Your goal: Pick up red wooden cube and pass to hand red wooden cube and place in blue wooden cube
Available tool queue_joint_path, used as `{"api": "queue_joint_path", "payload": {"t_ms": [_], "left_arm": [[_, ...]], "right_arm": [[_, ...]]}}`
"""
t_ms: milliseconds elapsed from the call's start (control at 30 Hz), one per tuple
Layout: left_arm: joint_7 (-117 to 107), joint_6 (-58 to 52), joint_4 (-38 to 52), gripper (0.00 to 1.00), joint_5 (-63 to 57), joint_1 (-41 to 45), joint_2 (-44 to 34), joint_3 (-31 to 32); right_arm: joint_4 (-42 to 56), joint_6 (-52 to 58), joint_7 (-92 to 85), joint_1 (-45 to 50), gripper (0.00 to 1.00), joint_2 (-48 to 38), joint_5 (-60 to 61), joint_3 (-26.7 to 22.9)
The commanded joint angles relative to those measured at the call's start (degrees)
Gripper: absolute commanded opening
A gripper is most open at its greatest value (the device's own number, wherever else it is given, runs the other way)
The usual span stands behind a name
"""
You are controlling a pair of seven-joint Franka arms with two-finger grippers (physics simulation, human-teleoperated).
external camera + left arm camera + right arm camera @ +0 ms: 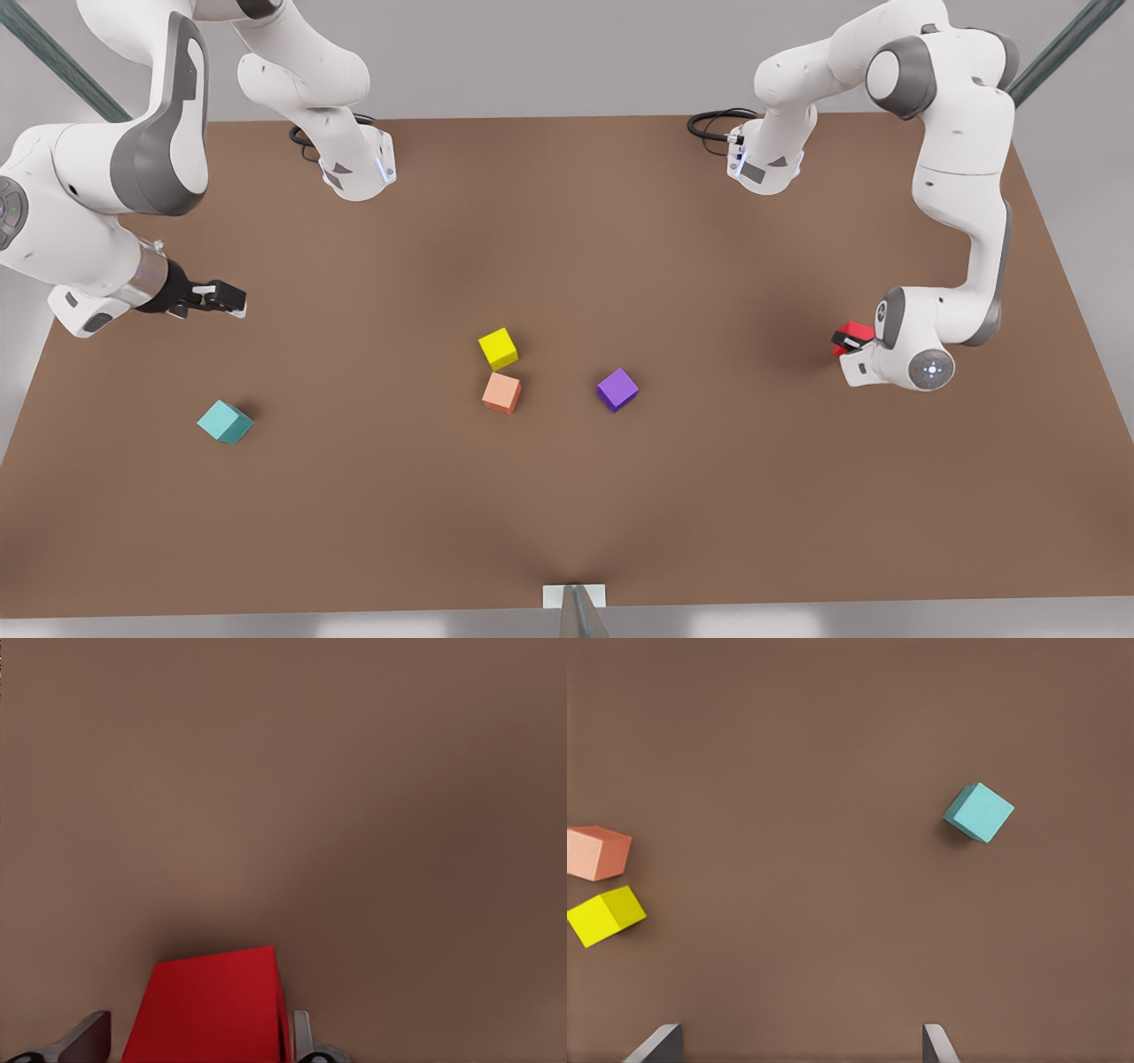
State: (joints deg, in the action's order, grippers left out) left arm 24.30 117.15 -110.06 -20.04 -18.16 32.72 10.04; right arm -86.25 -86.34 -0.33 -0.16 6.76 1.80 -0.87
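Red wooden cube (856,334) sits between left gripper's open fingers at the front view's right, on the table (567,496).
No writing is seen; right gripper (221,299), fingers apart, is stationed near the blue wooden cube (225,422).

A bare robot test cell is shown, rendered in simulation: a plain brown bench (567,514) is flanked by two white arms, backed by grey walls and metal struts, and scattered with small coloured wooden cubes.
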Motion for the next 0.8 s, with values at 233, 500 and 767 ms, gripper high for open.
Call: {"api": "queue_joint_path", "payload": {"t_ms": [233,500,767], "left_arm": [[-15.07,-0.08,-1.12,1.00,-0.52,0.58,-0.46,0.07],[-21.93,-1.58,-2.18,1.00,-0.52,-1.70,-0.46,0.07],[-21.75,-1.05,-2.00,0.79,-0.96,-1.17,0.24,0.07]], "right_arm": [[-0.06,0.12,-2.22,-0.46,1.00,0.01,0.48,-0.01],[-0.06,0.12,-2.22,-0.46,1.00,0.09,0.39,-0.01],[-0.06,0.21,-2.30,-0.72,1.00,0.09,0.83,-0.01]]}}
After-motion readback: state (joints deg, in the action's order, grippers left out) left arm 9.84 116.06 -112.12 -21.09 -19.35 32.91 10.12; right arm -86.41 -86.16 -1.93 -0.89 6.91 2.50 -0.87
